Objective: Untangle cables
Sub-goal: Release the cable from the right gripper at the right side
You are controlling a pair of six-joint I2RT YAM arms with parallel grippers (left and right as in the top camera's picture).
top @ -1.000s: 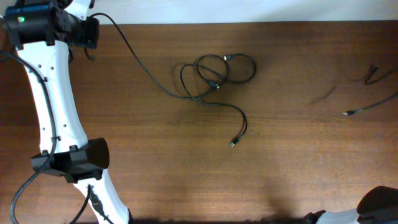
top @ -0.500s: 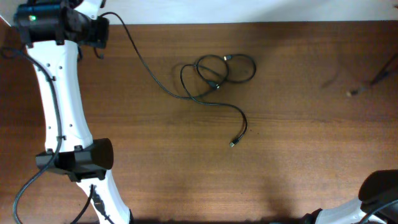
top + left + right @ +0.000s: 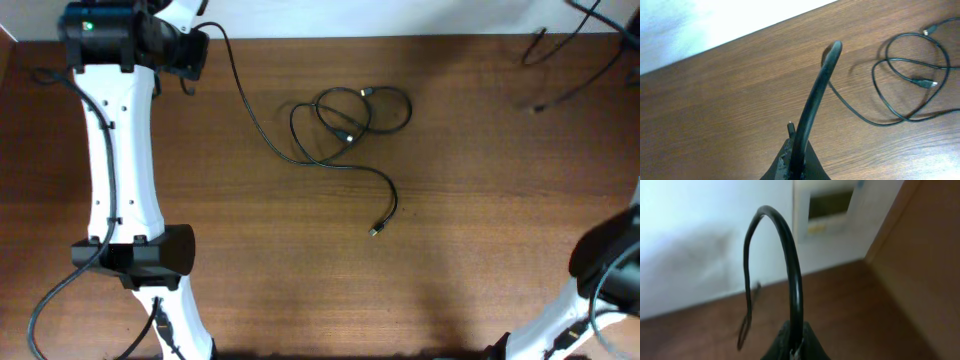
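A thin black cable (image 3: pixel 250 108) runs from my left gripper (image 3: pixel 198 50) at the table's back left down into a loose tangle of loops (image 3: pixel 408 105) at centre back. Its free plug (image 3: pixel 375 232) lies mid-table. In the left wrist view the jaws (image 3: pixel 796 161) are shut on this cable (image 3: pixel 815 95), which arches up and drops toward the loops (image 3: pixel 875 75). A second black cable (image 3: pixel 538 107) hangs at the back right. In the right wrist view the jaws (image 3: pixel 796 344) are shut on it (image 3: pixel 792 275). The right gripper itself is outside the overhead view.
The brown wooden table (image 3: pixel 480 250) ends at a white wall along the back. My left arm's white links (image 3: pixel 120 160) stretch along the left side. The right arm's base (image 3: pixel 610 260) sits at the front right corner.
My left gripper has moved right along the back edge with its cable. The right cable has been carried back toward the back right corner, off the table surface.
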